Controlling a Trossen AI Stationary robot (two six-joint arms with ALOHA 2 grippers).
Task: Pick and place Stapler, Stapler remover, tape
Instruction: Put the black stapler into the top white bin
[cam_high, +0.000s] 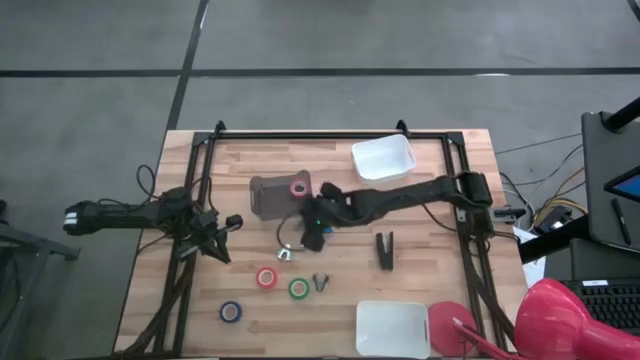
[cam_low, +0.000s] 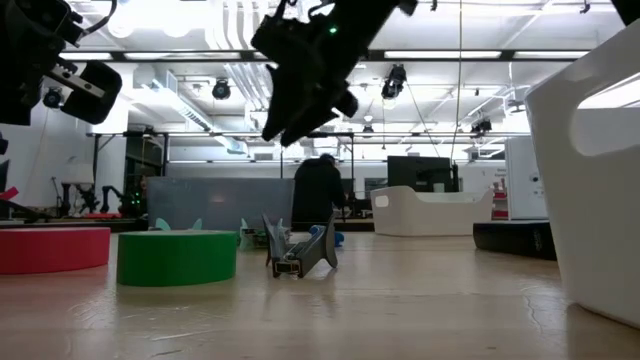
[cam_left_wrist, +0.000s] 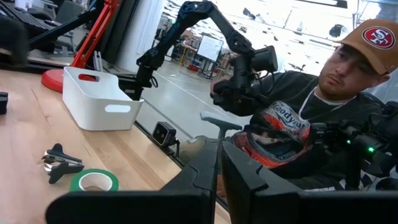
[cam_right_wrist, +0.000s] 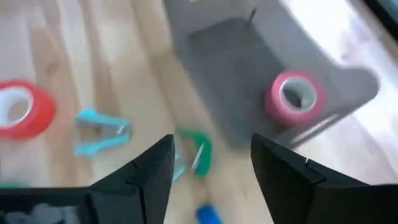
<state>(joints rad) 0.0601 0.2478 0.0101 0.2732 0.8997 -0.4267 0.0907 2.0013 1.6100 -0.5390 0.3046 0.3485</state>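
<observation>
While the left gripper (cam_high: 228, 228) waits near the table's left edge, fingers nearly closed:
Right gripper (cam_high: 312, 228): partly open, empty.
Pink tape (cam_high: 298, 188): just beyond it, on grey tray (cam_high: 268, 195).
Red tape (cam_high: 266, 277): nearby.

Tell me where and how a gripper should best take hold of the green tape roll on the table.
The green tape roll lies flat, hole facing up, between the red roll and the dark staple remover. Probably best to come straight down from above and pinch one side of its wall, one finger in the hole and one outside, on the side away from both neighbours, where the wood is bare.
</observation>
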